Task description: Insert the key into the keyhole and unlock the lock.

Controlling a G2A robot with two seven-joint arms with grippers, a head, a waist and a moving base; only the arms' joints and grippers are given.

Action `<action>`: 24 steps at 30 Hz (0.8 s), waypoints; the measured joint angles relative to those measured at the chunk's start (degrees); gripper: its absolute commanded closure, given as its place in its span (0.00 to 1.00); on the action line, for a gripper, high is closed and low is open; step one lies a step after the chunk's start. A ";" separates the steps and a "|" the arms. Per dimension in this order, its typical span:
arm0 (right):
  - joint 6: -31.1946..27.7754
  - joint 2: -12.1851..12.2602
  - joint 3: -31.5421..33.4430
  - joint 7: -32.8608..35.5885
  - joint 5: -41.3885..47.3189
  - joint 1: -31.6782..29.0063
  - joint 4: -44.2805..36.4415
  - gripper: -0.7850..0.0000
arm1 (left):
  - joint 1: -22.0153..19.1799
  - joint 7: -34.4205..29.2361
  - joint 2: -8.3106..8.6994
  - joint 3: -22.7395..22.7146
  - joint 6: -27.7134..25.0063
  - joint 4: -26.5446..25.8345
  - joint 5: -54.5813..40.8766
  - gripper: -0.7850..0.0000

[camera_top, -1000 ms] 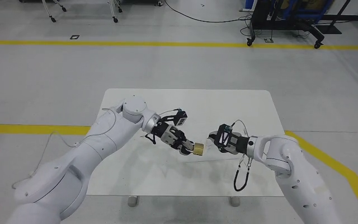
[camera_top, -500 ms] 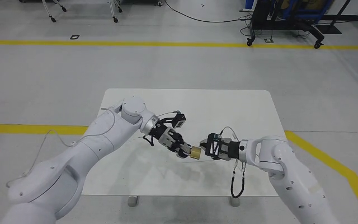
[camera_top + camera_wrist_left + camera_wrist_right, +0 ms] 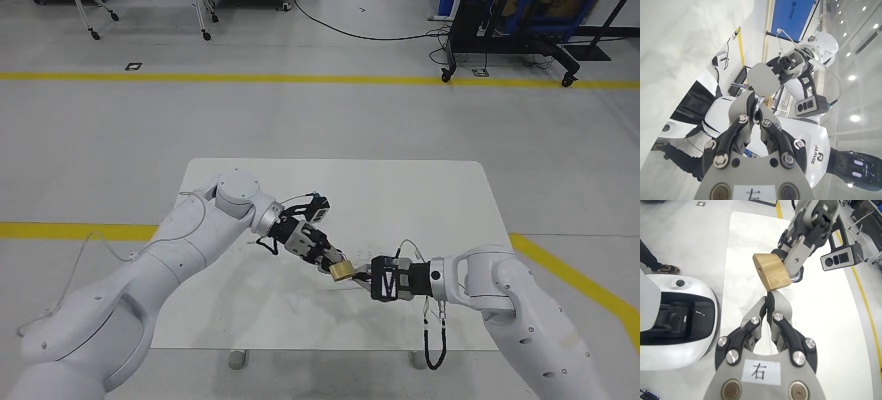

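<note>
Right wrist view gives the clearest look at the brass padlock (image 3: pixel 772 272). It is a squat block with rounded corners and a brushed, faintly scuffed face. The keyhole (image 3: pixel 759 270) is a small dark slot in the narrow edge opposite the shackle.

The padlock hangs in the air above the white table (image 3: pixel 420 190), between the two arms. It is tilted so the slotted edge is turned towards the right arm, apparently to present the slot. The left gripper (image 3: pixel 758 108) is clamped on the steel shackle (image 3: pixel 762 98), which leaves the body and keyhole free of fingers.

The right gripper (image 3: pixel 768 303) has its pads pressed together, with the tips just below the padlock's near corner. In the left wrist view a silver key (image 3: pixel 738 85) juts sideways out of those pads. I judge it is pinched by the bow with the blade left bare for insertion. The blade is not in the slot and seems to point past the lock, so lining it up is probably the step in hand.
</note>
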 measured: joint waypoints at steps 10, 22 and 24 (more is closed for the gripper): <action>1.23 0.56 -1.80 0.64 -2.39 -0.93 -2.98 1.00 | 0.77 3.84 -1.17 -0.74 1.89 -0.72 3.56 1.00; 2.73 1.74 2.95 -3.46 -3.57 -4.90 -8.01 1.00 | 2.99 3.71 -2.22 -5.00 7.20 2.34 -3.79 1.00; 2.96 1.96 4.08 -4.93 -4.89 -7.00 -11.04 1.00 | 3.14 3.13 -2.69 -4.88 8.94 2.86 -4.15 1.00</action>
